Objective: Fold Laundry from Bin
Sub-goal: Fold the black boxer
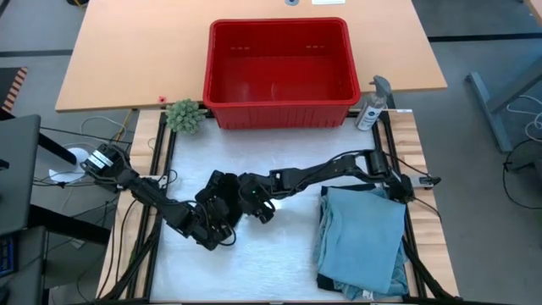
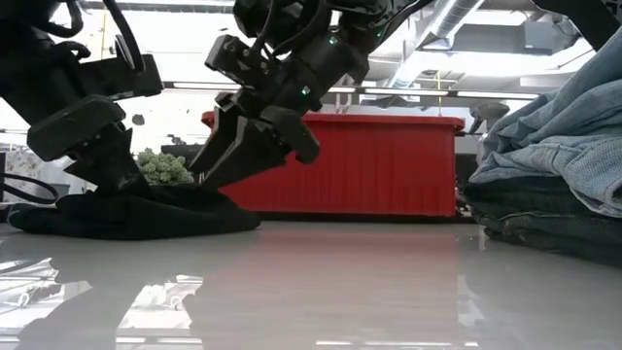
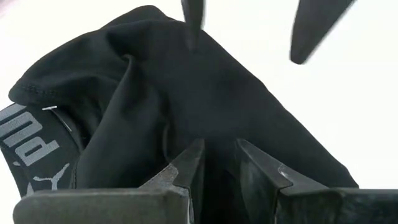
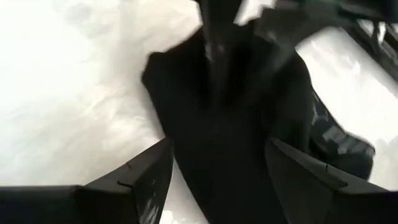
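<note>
Where the high view looks down on the white work surface (image 1: 279, 263), the small black garment (image 1: 218, 196) lies left of centre with both grippers over it, the red bin (image 1: 279, 61) stands empty beyond, and a folded pile of light blue denim pieces (image 1: 362, 237) sits at the right. In the low view the black item (image 2: 136, 216) is a low, limp heap on the table, the right gripper (image 2: 255, 146) just above it with its fingers parted. The left wrist view shows the left gripper (image 3: 219, 163) nipping a ridge of the cloth between narrow jaws, near a printed waistband (image 3: 37, 149). The right wrist view shows the right gripper's fingers wide apart, holding nothing, straddling the fabric. It looks light, thin and floppy; the stiffer waistband or a hem corner seems the best hold.
</note>
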